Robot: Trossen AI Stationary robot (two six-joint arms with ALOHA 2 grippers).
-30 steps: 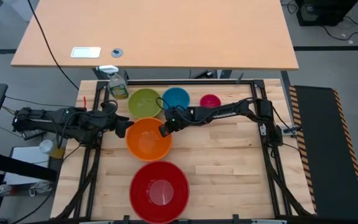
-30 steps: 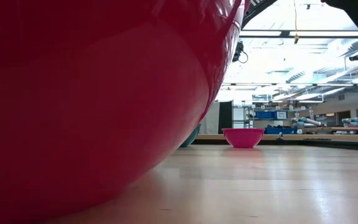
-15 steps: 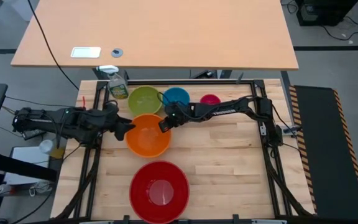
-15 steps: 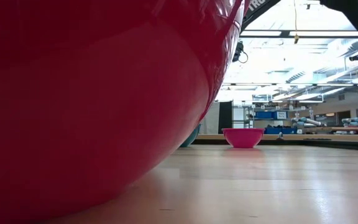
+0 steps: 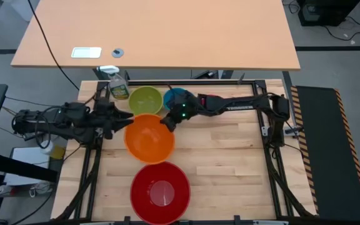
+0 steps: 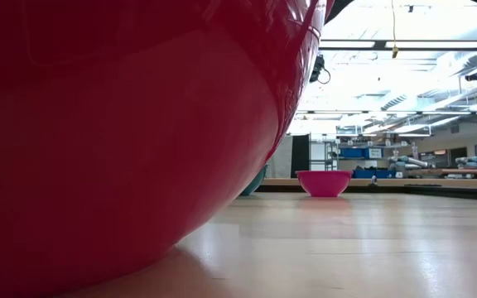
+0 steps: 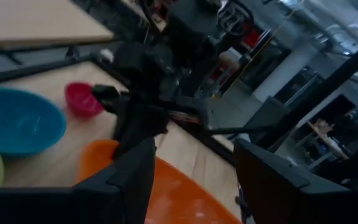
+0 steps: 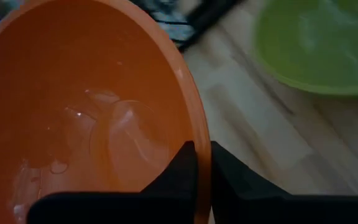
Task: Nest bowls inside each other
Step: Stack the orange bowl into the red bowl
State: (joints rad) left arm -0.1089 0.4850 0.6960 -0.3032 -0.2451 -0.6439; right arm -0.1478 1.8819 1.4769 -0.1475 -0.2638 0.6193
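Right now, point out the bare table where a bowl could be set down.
Free: the wood right of the red bowl and orange bowl, up to the frame rail. Crowded: the far edge, with spray bottle, lime green bowl, blue bowl.

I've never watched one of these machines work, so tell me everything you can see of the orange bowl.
The orange bowl is round, plain and glossy, plastic by its look, with an empty, slightly smeared inside. It hangs open side up above the wooden table, between the lime green bowl and the larger red bowl. The right gripper has its fingers shut on the bowl's rim, one inside and one outside. The left gripper is at the opposite edge, its fingers open.
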